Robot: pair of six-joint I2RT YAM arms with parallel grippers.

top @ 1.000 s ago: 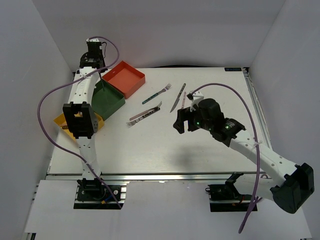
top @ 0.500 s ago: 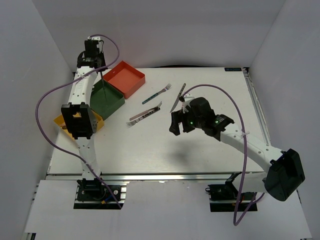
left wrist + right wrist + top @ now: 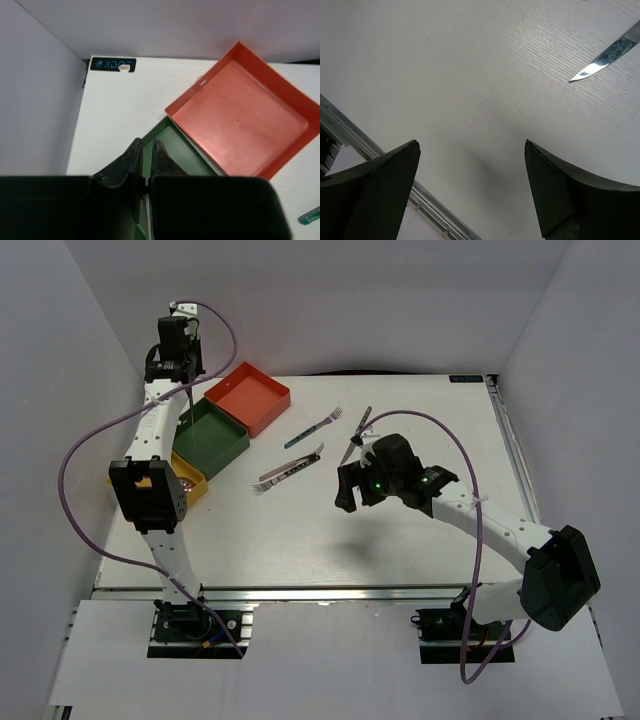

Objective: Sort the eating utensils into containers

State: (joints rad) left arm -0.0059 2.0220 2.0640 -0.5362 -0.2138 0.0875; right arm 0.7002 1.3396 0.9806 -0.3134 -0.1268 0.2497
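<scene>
While L gripper [image 3: 146, 145] pinches slim utensil [image 3: 187, 405] over green tray [image 3: 215, 440], R gripper [image 3: 471, 145] gapes wide, knife [image 3: 607, 55] at 1 o'clock.

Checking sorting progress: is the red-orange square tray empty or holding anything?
Empty: the red-orange square tray shows only bare floor in the left wrist and top views.

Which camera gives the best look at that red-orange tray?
The left wrist view: the red-orange tray fills much of the picture, its floor and walls plain. The top external view shows the tray whole but small. The right wrist view misses it entirely.
</scene>
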